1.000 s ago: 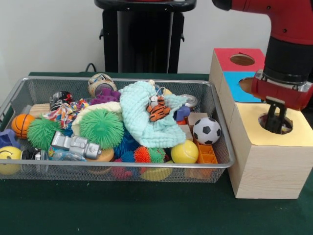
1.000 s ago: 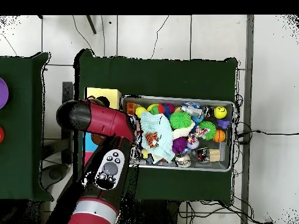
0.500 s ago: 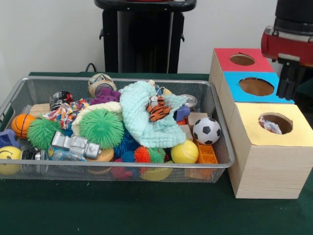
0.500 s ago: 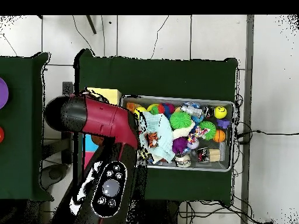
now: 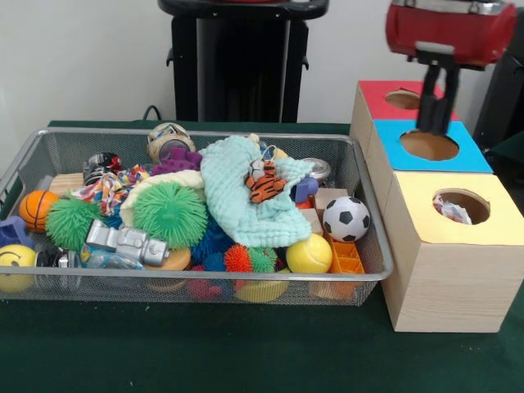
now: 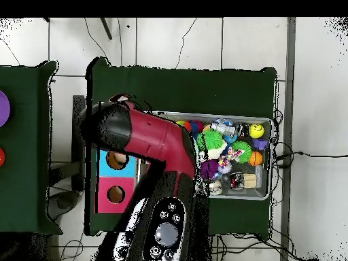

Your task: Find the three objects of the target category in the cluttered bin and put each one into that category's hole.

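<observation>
The claw (image 5: 437,123) hangs high near the yellow end of the box, its two dark fingers (image 5: 428,98) close together with only a thin gap and nothing between them. The red arm (image 6: 146,139) crosses the overhead view and hides the bin's end nearest the box.

The wooden box (image 5: 434,205) stands on the green bench (image 5: 246,352) just beside the bin's (image 5: 196,278) right wall, in the front view. Its three tops run red (image 5: 401,100), blue and yellow (image 5: 460,207), each with a round hole. A pale crumpled thing (image 5: 455,212) shows inside the yellow hole. Bare bench lies open along the bin's near rim.

The bin is wire mesh with a rounded metal rim, filled close to that rim. A soft mint cloth (image 5: 246,196) drapes the middle with a striped tiger toy (image 5: 264,183) on it. A spiky green ball (image 5: 169,213) sits left of the cloth, and a smooth soccer ball (image 5: 345,219) and yellow ball (image 5: 309,255) lie by the right wall. An orange basketball (image 5: 36,208) is pressed to the left wall.
</observation>
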Tool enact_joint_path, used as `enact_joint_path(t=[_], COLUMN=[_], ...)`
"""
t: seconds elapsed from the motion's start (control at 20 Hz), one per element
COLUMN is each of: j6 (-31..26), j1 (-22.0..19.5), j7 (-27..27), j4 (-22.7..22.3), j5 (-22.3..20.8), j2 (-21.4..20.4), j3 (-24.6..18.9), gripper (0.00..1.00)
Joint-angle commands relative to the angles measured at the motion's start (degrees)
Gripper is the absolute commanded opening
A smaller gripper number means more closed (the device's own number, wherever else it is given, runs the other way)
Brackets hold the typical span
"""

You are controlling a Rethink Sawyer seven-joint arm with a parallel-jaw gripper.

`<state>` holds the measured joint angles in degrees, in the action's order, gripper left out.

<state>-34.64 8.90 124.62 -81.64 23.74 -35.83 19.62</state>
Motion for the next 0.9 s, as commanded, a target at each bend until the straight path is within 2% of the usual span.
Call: enact_joint_path(t=[0.05,0.4,0.55,0.75,0.8,0.9], j6=[-2.1,-0.6,-2.5,-0.9,-1.2,-2.4], j1=[-6.6,-13.4,-15.6,-18.6,-19.7,-20.5], j7=[-9.6,-13.6,-14.8,-16.0,-15.0,-16.2], j4=[-11.3,-14.3,-13.9,-14.1,-13.9,-13.3], j5=[-6.9,-13.2,-16.9,-21.9,-24.6,-25.4], j2=[-2.0,-3.8,-3.8,-4.4,-4.7,-4.6], j3=[-7.6,-11.8,-13.1,-15.8,-17.2,-17.7], gripper=[0.00,0.00,0.00,0.00,1.00,1.00])
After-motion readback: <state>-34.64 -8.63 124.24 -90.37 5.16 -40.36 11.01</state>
